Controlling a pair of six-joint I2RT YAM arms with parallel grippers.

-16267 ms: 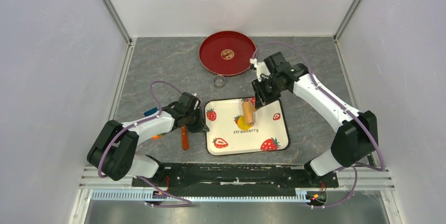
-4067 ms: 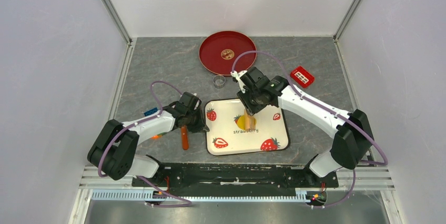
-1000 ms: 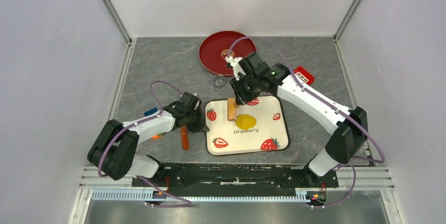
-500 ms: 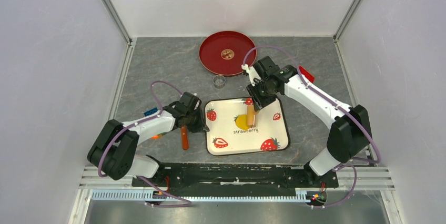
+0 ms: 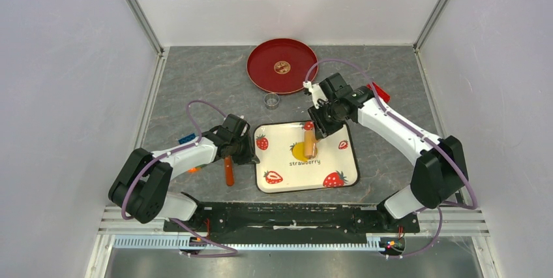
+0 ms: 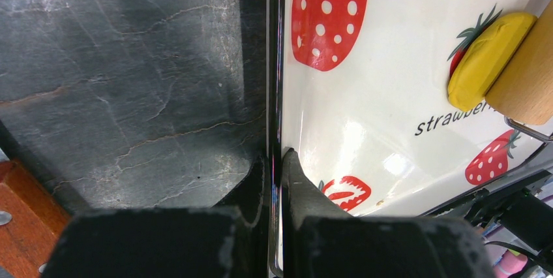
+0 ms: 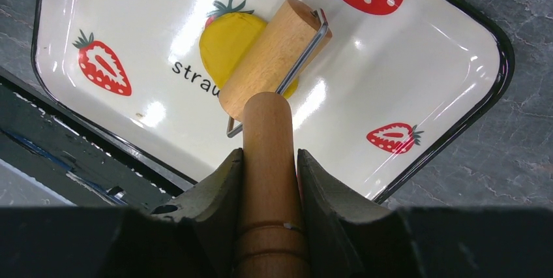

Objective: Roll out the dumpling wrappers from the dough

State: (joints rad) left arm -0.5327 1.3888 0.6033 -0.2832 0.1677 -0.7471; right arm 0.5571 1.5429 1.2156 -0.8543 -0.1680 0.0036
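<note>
While the right gripper squeezes the turned wooden handle of a small rolling pin between both fingers, its pale wooden drum lies just ahead of the fingertips. The drum rests across a flattened lump of yellow dough on the glossy white tray printed with strawberries.

The left wrist view adds what that one hides. There the left gripper is pinched tight on the tray's black left rim, one finger outside over the grey stone-patterned table and one inside. The dough sits ahead and to the right of it, its thick edge poking out from under the drum.

Only the overhead view shows the round red plate, empty but for its printed gold emblem. It lies beyond the right gripper and apart from both hands. A little metal ring stands between plate and tray.
</note>
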